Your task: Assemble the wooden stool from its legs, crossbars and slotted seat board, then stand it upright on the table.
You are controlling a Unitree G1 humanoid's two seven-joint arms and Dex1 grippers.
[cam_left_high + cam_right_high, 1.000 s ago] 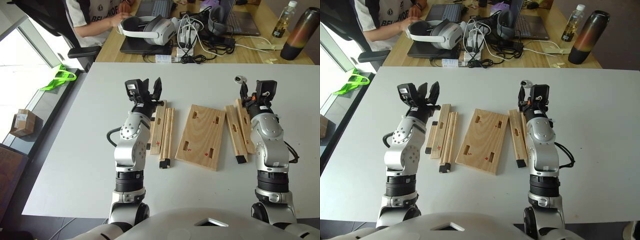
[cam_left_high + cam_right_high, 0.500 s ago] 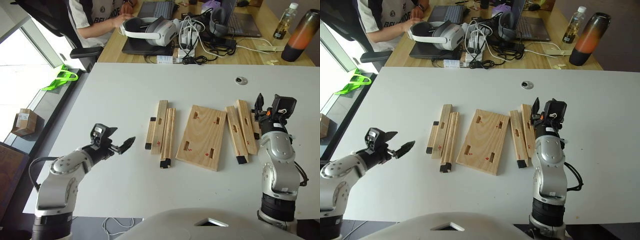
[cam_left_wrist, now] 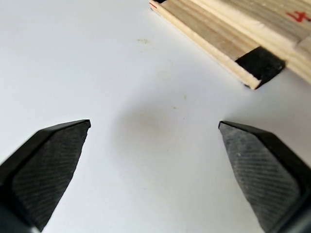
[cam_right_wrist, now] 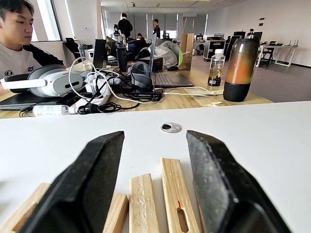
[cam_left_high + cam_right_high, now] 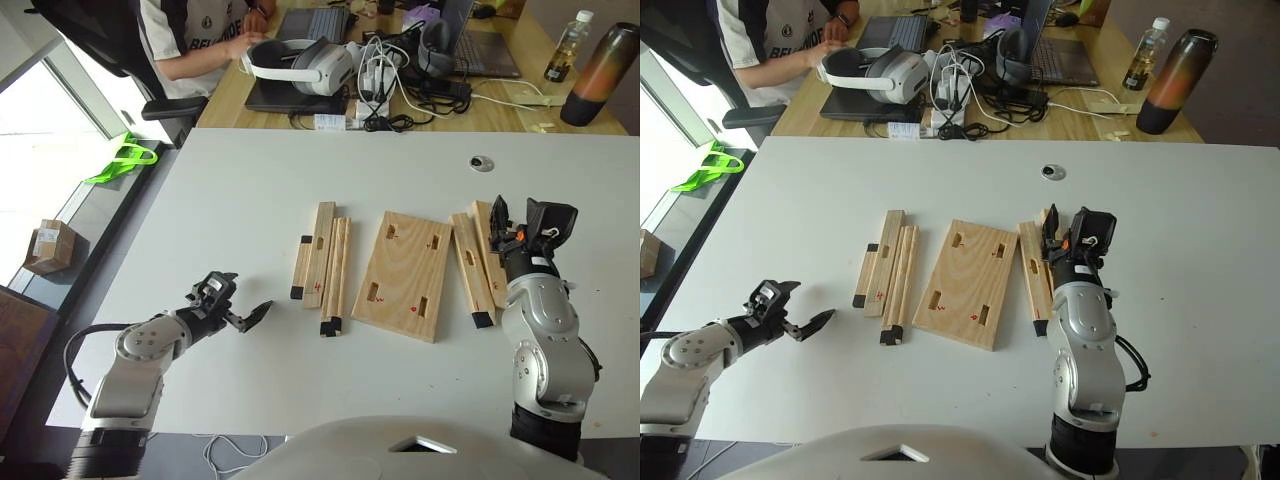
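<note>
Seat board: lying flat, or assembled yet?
Flat, unassembled. Seat board lies on the table, all four slots empty; wooden pieces lie loose beside it.

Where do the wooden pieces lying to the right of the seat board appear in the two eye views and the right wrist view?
Left eye view: wooden pieces right of centre, beside the seat board.
Right eye view: just right of centre, beside the same board.
Right wrist view: close to the camera, framed by the open right gripper.
Shared landmark: the round grommet in the table beyond them.
</note>
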